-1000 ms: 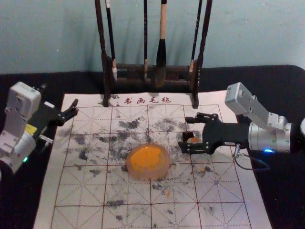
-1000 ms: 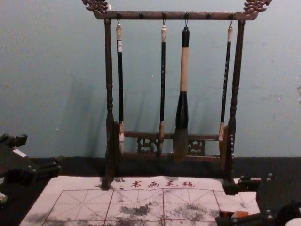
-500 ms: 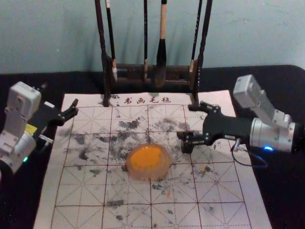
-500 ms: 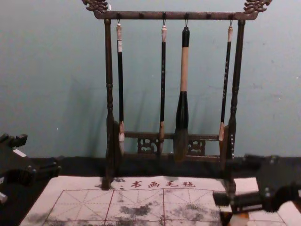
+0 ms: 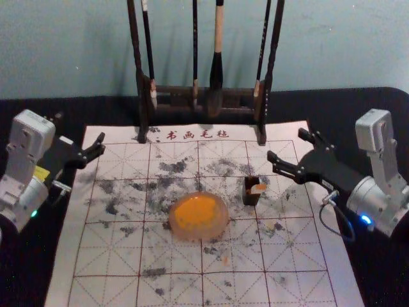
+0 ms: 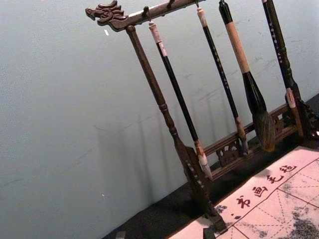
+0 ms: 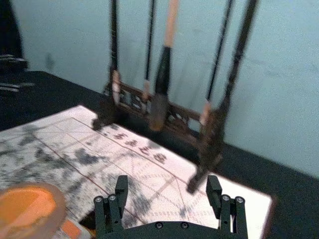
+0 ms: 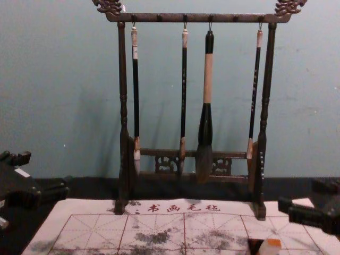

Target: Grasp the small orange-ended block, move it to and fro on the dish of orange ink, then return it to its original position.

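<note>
The black right gripper (image 5: 286, 144) is held, fingers spread, near the small orange-ended white block (image 5: 258, 189); the black left gripper (image 8: 48, 173) is parked leftward, fingers parted.

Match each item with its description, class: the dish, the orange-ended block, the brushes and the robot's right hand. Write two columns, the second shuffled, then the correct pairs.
Column one
1. Dish
2. Orange-ended block
3. Brushes
4. Right hand

Column two
A. Hanging from the wooden rack
B. Open and holding nothing
C. Beside the dark holder or partly in it
D. Round, with orange ink

Right pairs: 1-D, 2-C, 3-A, 4-B
</note>
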Motion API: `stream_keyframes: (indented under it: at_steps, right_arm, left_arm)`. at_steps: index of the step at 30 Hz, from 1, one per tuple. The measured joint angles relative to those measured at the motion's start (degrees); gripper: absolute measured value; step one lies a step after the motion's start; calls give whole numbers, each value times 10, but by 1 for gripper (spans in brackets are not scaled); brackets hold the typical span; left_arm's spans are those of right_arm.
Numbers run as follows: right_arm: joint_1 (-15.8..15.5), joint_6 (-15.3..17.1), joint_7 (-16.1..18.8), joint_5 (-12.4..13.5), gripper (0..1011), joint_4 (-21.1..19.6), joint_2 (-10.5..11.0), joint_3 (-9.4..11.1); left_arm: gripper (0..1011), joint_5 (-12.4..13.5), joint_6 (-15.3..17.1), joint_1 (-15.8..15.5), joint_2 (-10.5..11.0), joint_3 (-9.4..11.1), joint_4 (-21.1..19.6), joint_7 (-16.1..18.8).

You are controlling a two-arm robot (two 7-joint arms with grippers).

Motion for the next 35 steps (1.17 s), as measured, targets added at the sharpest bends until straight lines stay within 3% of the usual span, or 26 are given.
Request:
stream_keyframes:
  at_steps: [7,35]
  right_arm:
    - [-25,-4,-41,-12,1000,17,-25,16]
    - [-23,-5,-37,-12,1000,15,-22,13]
  left_arm:
    - [1002,0,0,0,0,0,0,0]
    - [1001,0,0,0,0,0,0,0]
